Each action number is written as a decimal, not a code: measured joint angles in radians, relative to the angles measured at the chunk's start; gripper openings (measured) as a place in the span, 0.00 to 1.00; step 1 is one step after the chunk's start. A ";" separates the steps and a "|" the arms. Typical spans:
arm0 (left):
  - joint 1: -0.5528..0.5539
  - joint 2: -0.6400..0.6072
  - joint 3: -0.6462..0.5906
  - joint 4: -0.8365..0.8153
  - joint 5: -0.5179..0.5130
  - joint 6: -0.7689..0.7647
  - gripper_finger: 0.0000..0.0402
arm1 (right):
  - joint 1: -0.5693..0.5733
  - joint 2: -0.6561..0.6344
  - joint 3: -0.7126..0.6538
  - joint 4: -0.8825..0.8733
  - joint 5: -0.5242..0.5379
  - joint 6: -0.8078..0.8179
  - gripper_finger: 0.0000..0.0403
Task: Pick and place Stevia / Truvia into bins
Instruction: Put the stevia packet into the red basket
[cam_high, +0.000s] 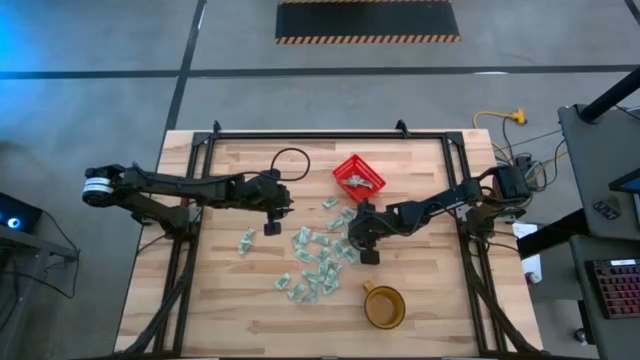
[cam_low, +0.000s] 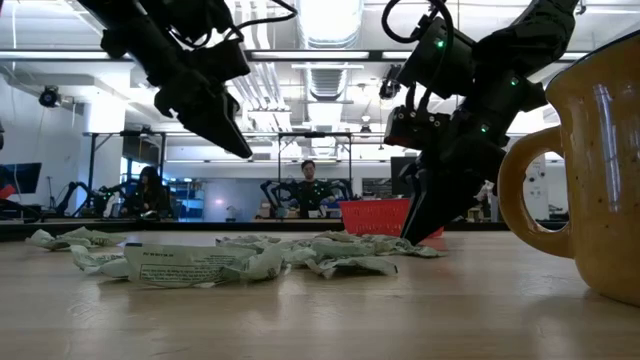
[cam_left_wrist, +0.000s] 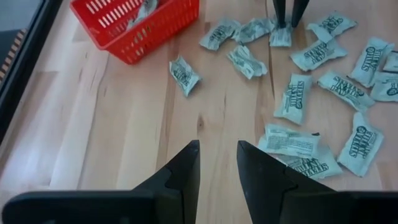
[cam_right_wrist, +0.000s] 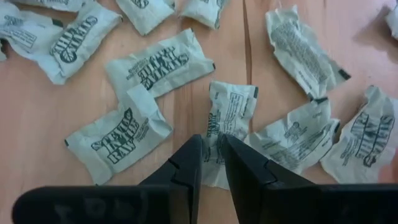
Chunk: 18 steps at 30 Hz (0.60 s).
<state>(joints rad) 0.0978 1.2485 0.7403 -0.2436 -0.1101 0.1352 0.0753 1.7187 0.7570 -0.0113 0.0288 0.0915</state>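
Several pale green Stevia sachets (cam_high: 315, 265) lie scattered flat on the wooden table, also in the low view (cam_low: 200, 265). The red basket (cam_high: 358, 175) stands at the far middle with a sachet or two inside (cam_left_wrist: 146, 9). My right gripper (cam_right_wrist: 211, 146) is down at the table among the sachets, closing on one of them (cam_right_wrist: 227, 112). My left gripper (cam_left_wrist: 217, 149) hangs above bare wood to the left of the pile, its fingers a little apart with nothing between them. My right gripper has one sachet's middle between its two fingers. The fingers (cam_left_wrist: 281, 15) come from above, slanting down from the table's right. The sachet lies flat on the table, one end of it stretching out beyond the fingertips.
An amber-brown cup (cam_high: 383, 305) with a handle stands near the front edge, right of the pile, and looms at the right of the low view (cam_low: 600, 170). A black cable loops at the far left (cam_high: 290, 160). People sit in the room beyond the table (cam_low: 308, 185).
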 joint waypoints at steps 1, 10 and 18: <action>0.000 0.000 0.000 0.000 0.000 0.000 0.22 | 0.000 0.000 0.000 -0.001 0.000 0.007 0.14; -0.001 0.000 0.000 0.004 0.000 0.000 0.22 | 0.013 -0.003 0.006 -0.002 0.000 -0.029 0.03; -0.001 0.000 -0.001 0.003 0.000 0.001 0.22 | 0.012 -0.014 0.059 -0.002 0.000 -0.076 0.02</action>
<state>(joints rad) 0.0971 1.2484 0.7391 -0.2401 -0.1101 0.1360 0.0875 1.7050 0.8160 -0.0132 0.0284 0.0156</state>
